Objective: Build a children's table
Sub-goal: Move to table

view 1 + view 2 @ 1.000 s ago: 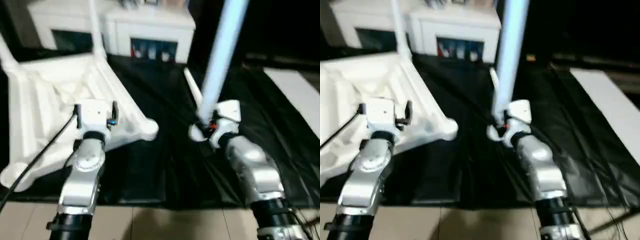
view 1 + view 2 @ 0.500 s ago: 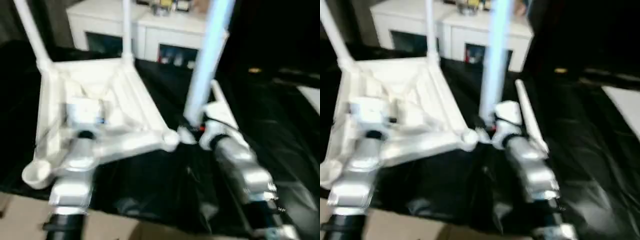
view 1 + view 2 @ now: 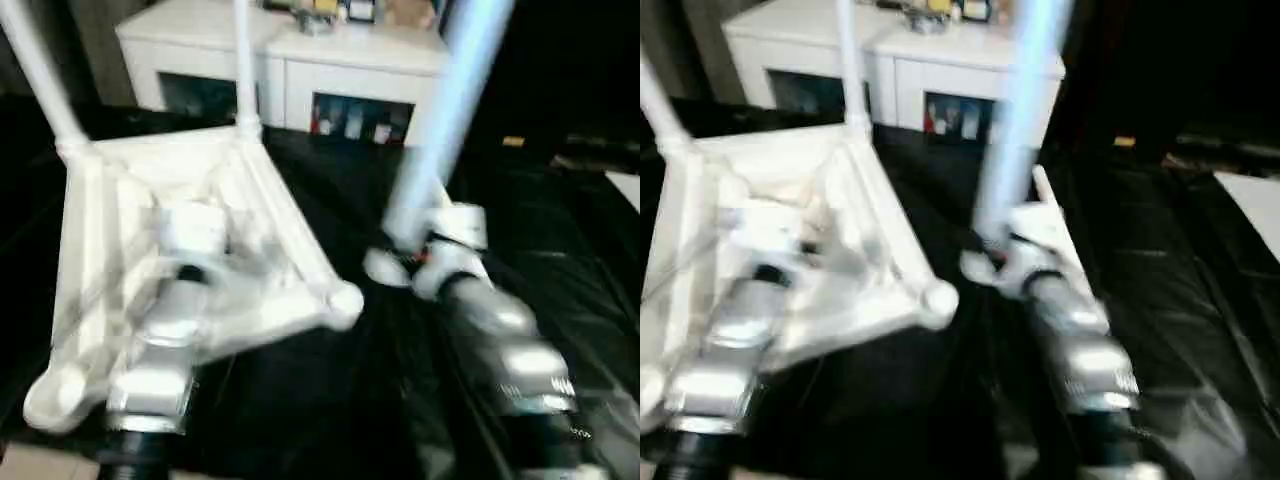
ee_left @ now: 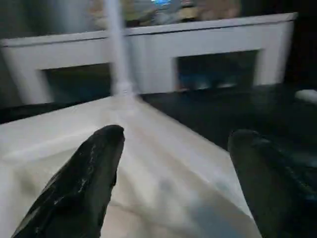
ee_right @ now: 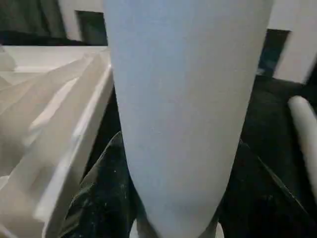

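Since a second ago my head view has swung, so the tabletop (image 3: 190,260) now sits nearer the middle of the picture; relative to it, the leg in my right gripper (image 3: 415,262) has closed on the near corner socket (image 3: 343,303). Left gripper (image 4: 171,183) has shifted further in over the ribbed underside.

Tabletop: upside down on the black sheet (image 3: 330,420), ribs up, in front of me and to my left.

Progress, as judged: two legs stand upright in the two far corner sockets, far-left leg (image 3: 35,75) and far-right leg (image 3: 243,65). Two near sockets are not yet filled: the near corner socket by my right gripper, and the near-left socket (image 3: 50,405). Roughly half done.

Held leg (image 3: 440,130): clenched in my right fingers near its thick end, tilted up and away from me, its lower end just beside the near corner socket but not in it. Left fingers (image 4: 86,178) are spread wide and hold nothing, hovering over the tabletop.

Count: one tabletop; four legs, namely two seated, one in my grasp, one spare leg (image 3: 1050,215) lying on the sheet behind my right wrist. Behind it all stands a white cabinet (image 3: 290,65).
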Motion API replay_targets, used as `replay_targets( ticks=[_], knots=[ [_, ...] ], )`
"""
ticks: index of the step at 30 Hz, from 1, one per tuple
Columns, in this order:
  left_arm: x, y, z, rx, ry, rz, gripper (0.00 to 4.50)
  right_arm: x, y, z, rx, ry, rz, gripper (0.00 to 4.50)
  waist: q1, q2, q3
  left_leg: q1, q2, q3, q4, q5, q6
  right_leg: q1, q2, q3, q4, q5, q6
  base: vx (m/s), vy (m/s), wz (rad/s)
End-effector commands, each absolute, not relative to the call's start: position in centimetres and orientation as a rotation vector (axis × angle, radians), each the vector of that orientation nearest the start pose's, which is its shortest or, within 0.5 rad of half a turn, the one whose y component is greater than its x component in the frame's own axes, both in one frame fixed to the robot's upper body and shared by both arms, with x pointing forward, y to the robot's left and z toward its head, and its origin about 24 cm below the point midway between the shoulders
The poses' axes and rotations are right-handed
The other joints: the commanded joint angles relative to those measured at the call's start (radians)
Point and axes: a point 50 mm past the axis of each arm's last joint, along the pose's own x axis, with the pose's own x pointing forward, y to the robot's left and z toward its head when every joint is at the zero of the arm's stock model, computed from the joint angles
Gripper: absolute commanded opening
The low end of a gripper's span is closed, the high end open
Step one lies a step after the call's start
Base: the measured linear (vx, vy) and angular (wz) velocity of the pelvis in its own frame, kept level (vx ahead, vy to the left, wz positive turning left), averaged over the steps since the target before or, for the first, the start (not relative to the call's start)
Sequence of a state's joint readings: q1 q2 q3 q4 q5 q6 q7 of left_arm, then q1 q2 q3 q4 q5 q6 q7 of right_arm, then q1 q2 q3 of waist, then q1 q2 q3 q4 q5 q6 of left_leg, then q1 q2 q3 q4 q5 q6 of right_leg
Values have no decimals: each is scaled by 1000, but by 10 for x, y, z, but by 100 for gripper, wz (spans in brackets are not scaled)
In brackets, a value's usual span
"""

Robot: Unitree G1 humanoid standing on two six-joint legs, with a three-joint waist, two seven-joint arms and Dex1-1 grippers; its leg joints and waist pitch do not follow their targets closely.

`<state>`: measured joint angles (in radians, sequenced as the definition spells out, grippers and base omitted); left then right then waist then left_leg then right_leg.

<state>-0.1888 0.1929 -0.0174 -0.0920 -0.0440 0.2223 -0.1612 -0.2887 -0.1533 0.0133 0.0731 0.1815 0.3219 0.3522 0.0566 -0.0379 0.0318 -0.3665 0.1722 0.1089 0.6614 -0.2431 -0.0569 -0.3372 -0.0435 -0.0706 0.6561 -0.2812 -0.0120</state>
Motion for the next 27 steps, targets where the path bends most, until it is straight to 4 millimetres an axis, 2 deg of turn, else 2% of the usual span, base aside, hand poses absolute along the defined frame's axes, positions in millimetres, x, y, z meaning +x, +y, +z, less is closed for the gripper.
replay_targets(
  ticks=[1, 2, 3, 4, 5, 6, 7, 8, 9, 10, 11, 12, 13, 14, 15, 16, 17, 18, 19, 20, 22, 23, 24, 25, 26, 27],
  knots=[
    [279, 152, 93, 100, -31, -394, 381, 302, -132, 84, 2, 90, 513, 188, -20, 30, -79, 72, 77, -60, -56, 601, 192, -27, -42, 22, 3, 344, -165, 100, 22, -2],
    [275, 151, 93, 85, -29, -466, 399, 302, -133, 84, -6, 90, 525, 188, -20, 12, -86, 91, 84, -67, -42, 705, 219, -45, -60, 40, -5, 364, -144, 100, 22, -2],
    [270, 151, 93, 90, -27, -536, 409, 303, -134, 85, -13, 92, 535, 188, -10, 1, -83, 62, 56, -47, -33, 836, 214, -31, -77, 63, -12, 466, -127, 75, 28, -3],
    [270, 151, 93, 90, -27, -536, 417, 303, -134, 85, -13, 92, 535, 188, 4, -15, -85, 28, 18, -18, -37, 808, 171, 5, -64, 73, -7, 589, -115, 0, 0, 0],
    [265, 150, 92, 94, -7, -619, 417, 303, -136, 85, -18, 97, 547, 188, 14, -17, -76, 15, 13, -1, -51, 663, 128, 11, -64, 75, -15, 615, -123, 0, 0, 0],
    [261, 149, 90, 111, 24, -706, 420, 304, -138, 87, -30, 100, 562, 188, 18, -7, -65, 7, 24, 5, -70, 477, 80, 15, -72, 73, -26, 535, -140, 0, 0, 0],
    [261, 149, 90, 111, 24, -706, 441, 304, -138, 87, -30, 100, 562, 188, 18, -5, -58, 8, 30, 7, -79, 366, 56, 13, -75, 72, -34, 462, -151, -58, -7, -2],
    [257, 147, 86, 143, 79, -807, 441, 306, -140, 88, -49, 106, 588, 188, 14, -1, -49, 11, 39, 9, -97, 155, 18, 16, -81, 73, -49, 303, -172, -58, -7, -2],
    [257, 147, 86, 143, 79, -807, 441, 306, -140, 88, -49, 106, 588, 188, 10, -3, -40, 14, 46, 13, -112, 6, -9, 17, -85, 76, -61, 188, -186, -80, -13, 1],
    [255, 146, 83, 164, 119, -869, 441, 307, -141, 89, -62, 109, 606, 188, 9, -5, -36, 17, 47, 16, -117, -47, -18, 16, -87, 77, -67, 136, -189, -85, -16, 5],
    [255, 145, 79, 209, 155, -923, 441, 307, -143, 91, -81, 109, 635, 188, 8, -5, -27, 25, 49, 23, -128, -162, -28, 11, -91, 80, -81, -13, -185, -85, -16, 5],
    [255, 145, 79, 209, 155, -923, 441, 307, -143, 91, -81, 109, 635, 188, 8, 2, -25, 28, 50, 25, -132, -206, -33, 8, -93, 82, -88, -84, -179, -92, -21, 5],
    [255, 144, 77, 223, 190, -974, 428, 307, -144, 94, -87, 113, 665, 188, 7, 0, -22, 32, 55, 29, -135, -258, -48, 1, -95, 84, -97, -180, -167, -90, -19, 1],
    [255, 144, 77, 224, 193, -979, 418, 307, -144, 94, -88, 114, 668, 188, 7, 4, -20, 32, 55, 29, -138, -279, -58, 0, -96, 84, -102, -239, -153, -90, -19, 1],
    [256, 142, 73, 261, 234, -1032, 408, 308, -146, 97, -108, 115, 693, 188, 6, 1, -18, 31, 57, 30, -139, -280, -62, -2, -97, 86, -103, -251, -149, -79, -12, -2],
    [259, 142, 70, 305, 269, -1067, 407, 308, -148, 98, -127, 119, 716, 188, 8, 5, -17, 33, 56, 30, -140, -280, -64, -4, -96, 86, -107, -271, -142, -64, -11, 2],
    [261, 142, 68, 335, 299, -1097, 404, 308, -149, 99, -140, 121, 728, 188, 10, 8, -20, 39, 55, 31, -137, -271, -62, -8, -96, 88, -108, -268, -139, -85, -18, 3],
    [261, 142, 68, 335, 299, -1097, 396, 308, -149, 99, -140, 121, 728, 188, 10, 6, -20, 37, 54, 32, -137, -258, -59, -7, -96, 89, -107, -257, -140, 0, 0, 0],
    [263, 144, 67, 374, 328, -1120, 384, 308, -150, 100, -148, 121, 731, 188, 9, 8, -21, 27, 55, 31, -138, -219, -56, 1, -99, 89, -102, -220, -149, 0, 0, 0],
    [264, 145, 66, 387, 357, -1133, 372, 308, -151, 100, -148, 122, 730, 188, 10, 7, -25, 24, 55, 31, -138, -189, -50, 3, -100, 87, -100, -199, -147, 0, 0, 0],
    [267, 149, 65, 420, 404, -1139, 364, 309, -151, 99, -147, 125, 727, 188, 8, 12, -27, 26, 54, 33, -137, -177, -50, 0, -96, 84, -96, -153, -163, 0, 0, 0],
    [268, 152, 62, 431, 439, -1129, 360, 308, -151, 98, -152, 130, 729, 188, 8, 13, -30, 23, 52, 33, -136, -171, -48, 3, -95, 84, -92, -114, -174, 0, 0, 0],
    [270, 155, 60, 460, 457, -1123, 351, 308, -151, 96, -156, 133, 729, 188, 7, 20, -33, 22, 52, 33, -136, -161, -49, 3, -93, 83, -88, -87, -180, 0, 0, 0],
    [272, 158, 58, 481, 478, -1100, 338, 307, -151, 95, -160, 138, 729, 188, 3, 15, -35, 17, 52, 33, -134, -135, -43, 7, -91, 82, -83, -28, -190, 0, 0, 0],
    [276, 162, 55, 495, 512, -1065, 322, 306, -152, 94, -162, 145, 736, 188, 5, 39, -40, 19, 50, 32, -129, -111, -41, 5, -89, 81, -77, 37, -200, 0, 0, 0],
    [277, 162, 54, 488, 519, -1063, 322, 305, -152, 94, -161, 146, 738, 188, 1, 28, -42, 18, 48, 36, -125, -94, -35, 7, -86, 81, -77, 82, -205, 0, 0, 0]
  ],
)
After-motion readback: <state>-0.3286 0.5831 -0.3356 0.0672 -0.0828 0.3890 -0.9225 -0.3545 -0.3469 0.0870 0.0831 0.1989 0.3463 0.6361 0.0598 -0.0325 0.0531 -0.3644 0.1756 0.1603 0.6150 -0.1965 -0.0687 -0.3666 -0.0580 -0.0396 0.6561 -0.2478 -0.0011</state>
